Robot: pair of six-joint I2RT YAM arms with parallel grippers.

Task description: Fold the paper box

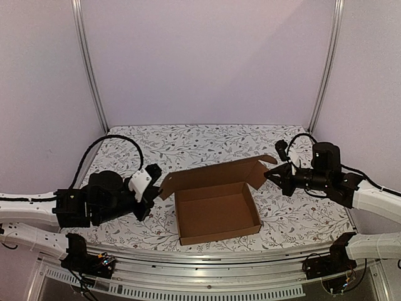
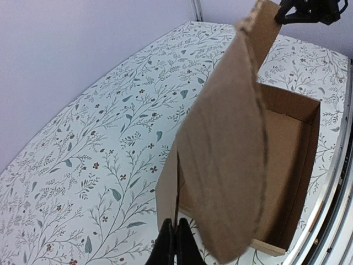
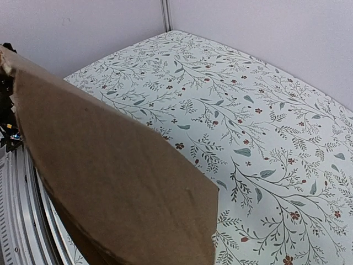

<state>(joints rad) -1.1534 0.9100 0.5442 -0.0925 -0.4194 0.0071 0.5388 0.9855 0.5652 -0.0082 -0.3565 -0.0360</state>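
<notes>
The paper box (image 1: 216,210) stands mid-table as a shallow brown tray. Its lid (image 1: 213,174) rises from the back wall. At the lid's left end, my left gripper (image 1: 158,190) is shut on a side flap. In the left wrist view the black fingertips (image 2: 169,243) pinch the thin edge of that flap (image 2: 220,165), with the tray (image 2: 287,143) beyond. My right gripper (image 1: 270,176) sits at the lid's right flap. In the right wrist view that flap (image 3: 110,182) covers the lower left and hides the fingers, which are shut on it.
A floral cloth (image 1: 288,219) covers the table. A metal rail (image 1: 207,257) runs along the near edge, and lilac walls with two upright metal posts (image 1: 91,69) close in the back. A black cable (image 1: 119,141) loops behind the left arm.
</notes>
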